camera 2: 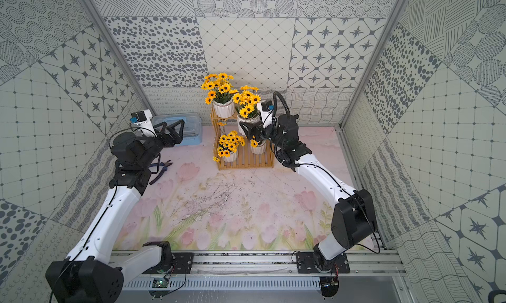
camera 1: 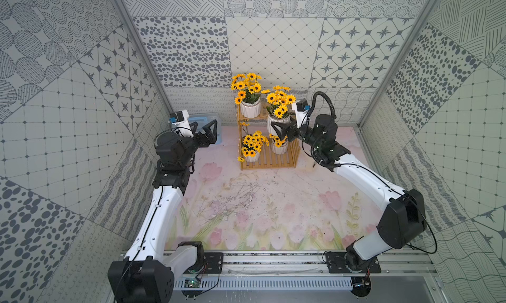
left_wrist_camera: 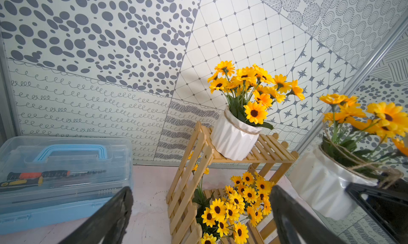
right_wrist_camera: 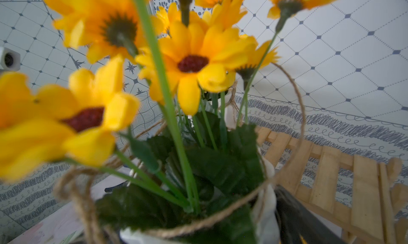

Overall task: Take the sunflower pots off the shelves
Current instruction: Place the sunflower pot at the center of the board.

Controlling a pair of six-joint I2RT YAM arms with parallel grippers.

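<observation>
Three pots [camera 1: 250, 109] on shelves [camera 1: 269, 164], fourth pot [left_wrist_camera: 326, 187] clasped in right jaws — left jaws released, toolbox [camera 2: 193, 136] beside.

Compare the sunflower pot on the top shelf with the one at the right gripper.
The top-shelf pot stands on the wooden rack's upper slats, untouched; the gripped pot hangs beside the rack, off the shelves, clamped in the right gripper. The top-shelf pot's twine shows only as a band round its rim; the gripped pot's twine also rises in a loose loop among its stems. Both are white ribbed pots of yellow, dark-centred sunflowers.
</observation>
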